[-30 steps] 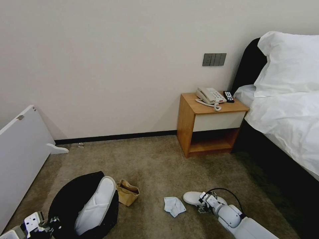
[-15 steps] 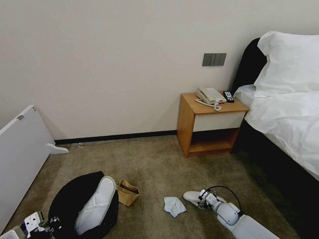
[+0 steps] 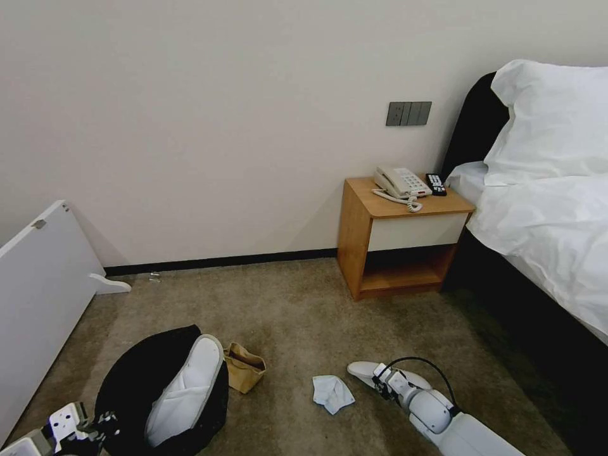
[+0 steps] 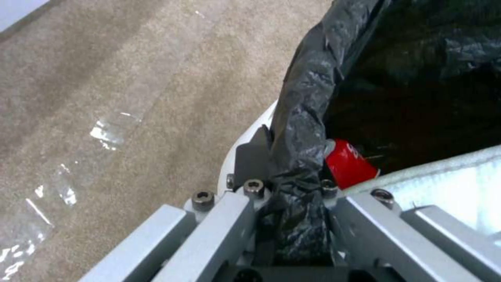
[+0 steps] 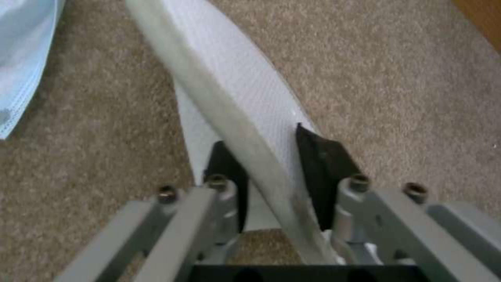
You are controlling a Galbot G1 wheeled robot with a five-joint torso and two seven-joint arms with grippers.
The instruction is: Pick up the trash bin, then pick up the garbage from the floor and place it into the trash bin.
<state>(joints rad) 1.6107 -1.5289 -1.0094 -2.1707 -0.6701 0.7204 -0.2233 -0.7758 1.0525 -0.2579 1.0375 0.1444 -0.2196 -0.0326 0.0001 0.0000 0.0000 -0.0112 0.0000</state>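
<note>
1. The right gripper pinches the second slipper by its edge; since a second ago it has tipped off the floor.
2. The left gripper stays clamped on the trash bin rim, another slipper inside.
3. A tissue and a paper bag lie between slipper and bin, beneath any carry across.

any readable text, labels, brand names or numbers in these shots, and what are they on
None can be read for certain.
Red can inside the trash bin: a white mark, perhaps part of a letter, too partial to read.
Telephone on the nightstand: keypad too small to read.
Remote beside it: buttons too small to read.
Wall switch panel: no markings legible.
Slipper in the right claw: plain, no print.
</note>
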